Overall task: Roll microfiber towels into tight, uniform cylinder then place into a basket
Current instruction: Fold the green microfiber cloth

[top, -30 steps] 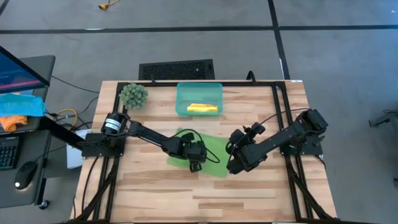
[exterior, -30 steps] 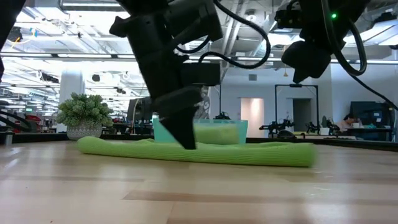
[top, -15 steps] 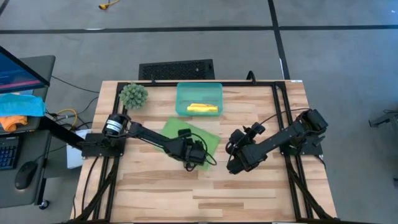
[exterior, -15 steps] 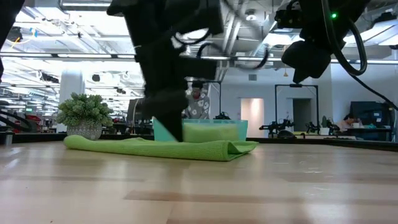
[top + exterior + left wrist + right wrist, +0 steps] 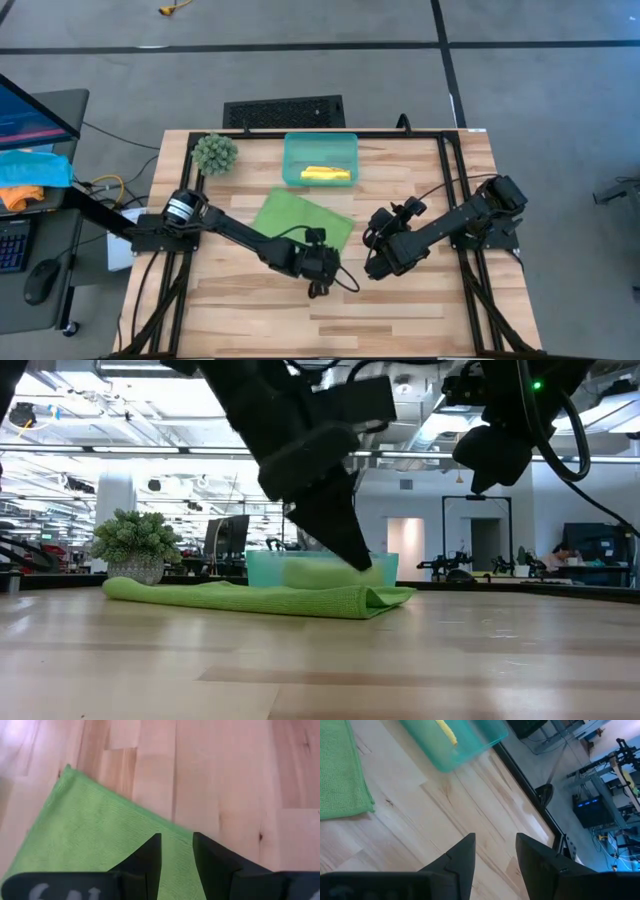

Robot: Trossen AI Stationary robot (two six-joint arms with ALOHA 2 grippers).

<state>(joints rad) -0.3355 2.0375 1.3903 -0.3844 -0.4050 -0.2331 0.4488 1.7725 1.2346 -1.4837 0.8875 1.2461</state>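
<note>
The lime green towel [image 5: 300,216] lies flat and folded on the table's middle, with its right end doubled over [image 5: 385,598]. My left gripper [image 5: 320,288] hangs open just above and to the near side of it, with nothing between its fingers [image 5: 176,852]. The yellow towel [image 5: 325,175] lies rolled inside the teal basket [image 5: 291,165] at the far middle. My right gripper [image 5: 372,265] waits open to the right of the green towel, above the bare wood [image 5: 495,850].
A fuzzy green plant [image 5: 214,153] stands at the far left corner. Black frame rails [image 5: 450,170] run along the table's sides and far edge. Bare wood stretches along the near half of the table [image 5: 330,320].
The green towel has drawn in from the near right: it now lies shorter and farther back, its right end doubled over. My left gripper has then risen off it, gone toward the near edge and the right, and rolled somewhat, its fingers still apart.
</note>
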